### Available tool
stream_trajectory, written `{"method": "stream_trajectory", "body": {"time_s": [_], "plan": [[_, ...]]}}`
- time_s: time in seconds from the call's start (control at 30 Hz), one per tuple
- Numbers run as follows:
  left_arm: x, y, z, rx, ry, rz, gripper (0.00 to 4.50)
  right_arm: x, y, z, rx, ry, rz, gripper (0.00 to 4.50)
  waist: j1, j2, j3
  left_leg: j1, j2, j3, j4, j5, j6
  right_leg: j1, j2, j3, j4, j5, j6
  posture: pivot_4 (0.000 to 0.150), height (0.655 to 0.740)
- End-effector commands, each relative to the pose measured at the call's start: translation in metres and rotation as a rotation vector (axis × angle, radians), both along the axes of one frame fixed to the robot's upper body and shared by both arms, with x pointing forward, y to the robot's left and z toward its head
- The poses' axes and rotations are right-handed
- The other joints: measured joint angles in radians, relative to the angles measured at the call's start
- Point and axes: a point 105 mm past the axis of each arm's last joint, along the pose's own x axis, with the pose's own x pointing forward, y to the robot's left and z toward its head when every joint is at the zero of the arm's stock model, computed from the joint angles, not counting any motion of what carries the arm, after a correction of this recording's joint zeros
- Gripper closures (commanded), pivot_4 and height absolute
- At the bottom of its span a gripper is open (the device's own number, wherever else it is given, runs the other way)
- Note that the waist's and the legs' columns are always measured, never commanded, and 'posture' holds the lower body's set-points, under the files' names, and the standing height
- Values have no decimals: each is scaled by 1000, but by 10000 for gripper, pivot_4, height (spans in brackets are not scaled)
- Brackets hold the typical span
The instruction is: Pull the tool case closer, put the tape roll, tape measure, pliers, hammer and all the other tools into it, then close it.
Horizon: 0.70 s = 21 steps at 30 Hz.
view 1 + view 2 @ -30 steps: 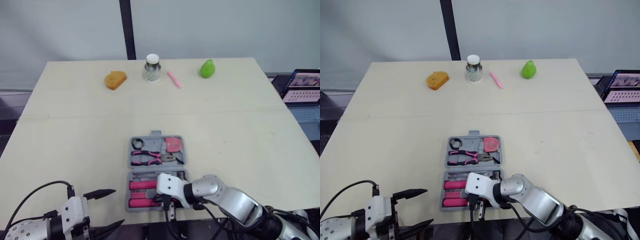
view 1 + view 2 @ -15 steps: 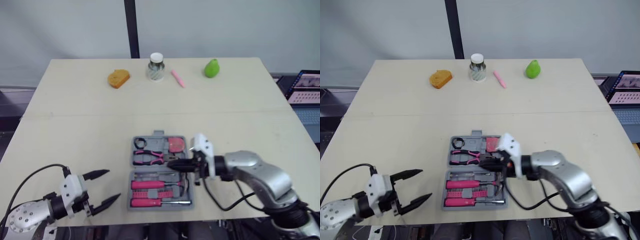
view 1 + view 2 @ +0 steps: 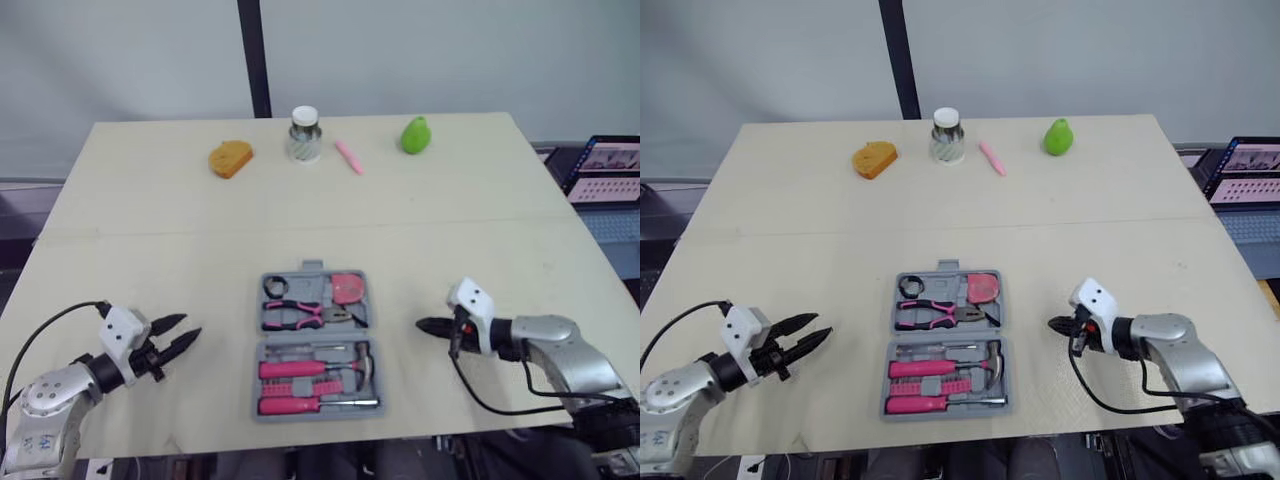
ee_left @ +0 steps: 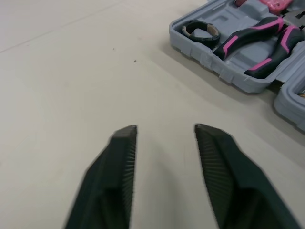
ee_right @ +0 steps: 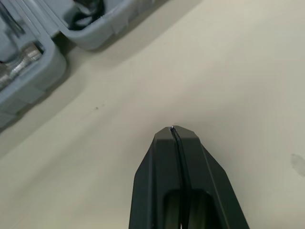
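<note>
The grey tool case (image 3: 258, 345) lies open near the table's front middle. Its far half holds a black tape roll (image 3: 275, 288), pink-handled pliers (image 3: 300, 315) and a pink tape measure (image 3: 348, 290). The near half holds a hammer (image 3: 345, 362) and pink-handled tools. My left gripper (image 3: 187, 330) is left of the case, low over the table, open by a narrow gap with nothing between its fingers (image 4: 121, 157). My right gripper (image 3: 422, 325) hovers right of the case, shut and empty, pointing at it. The left wrist view shows the case's corner (image 4: 209, 59) ahead.
Along the far edge stand an orange sponge-like piece (image 3: 230, 159), a white-lidded jar (image 3: 304, 135), a pink marker (image 3: 348, 158) and a green pear (image 3: 414, 135). A laptop (image 3: 605, 165) sits off the table's right side. Bare tabletop surrounds the case.
My right gripper has drawn back from over the case to its right side, staying shut. My left gripper has come up onto the table's left and its fingers have narrowed.
</note>
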Motion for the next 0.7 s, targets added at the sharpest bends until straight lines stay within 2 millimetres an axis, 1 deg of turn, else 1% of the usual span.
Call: {"method": "stream_trajectory", "body": {"time_s": [0.03,0.13,0.2,0.33,0.5,0.63,0.7], "plan": [[0,-18,-9,13,39,-60,44011,1,17,3,7,-33,59,45000,0,0,0,0,0,0,0,0,0,0,0,0,0,0,0,1500,7400],[3,-33,-17,28,74,-101,44627,-3,30,-1,15,-24,97,45000,2,0,0,0,0,0,0,0,0,0,0,0,0,0,0,1500,7400],[4,-40,-21,35,89,-118,44627,-5,35,-2,18,-17,112,45000,4,0,0,0,0,0,1,0,0,0,0,0,0,0,0,1500,7400],[10,-63,-32,14,121,-160,44627,-8,48,-4,16,-12,147,45000,4,0,0,0,0,-1,1,0,0,0,-1,0,1,0,0,1500,7400],[20,-86,-40,-4,135,-203,44627,-7,56,-4,20,-15,149,45000,4,0,0,0,-1,-1,1,0,-1,1,-1,0,2,0,0,1500,7400],[23,-101,-43,-14,145,-233,44627,-6,61,-4,21,-21,161,45000,5,0,0,0,-1,-1,2,1,0,1,-1,0,2,0,0,1500,7400],[22,-105,-45,-14,149,-246,44627,-7,65,-3,26,-23,170,45000,5,0,0,0,-1,-1,2,1,0,1,-1,0,2,0,0,1500,7400]]}}
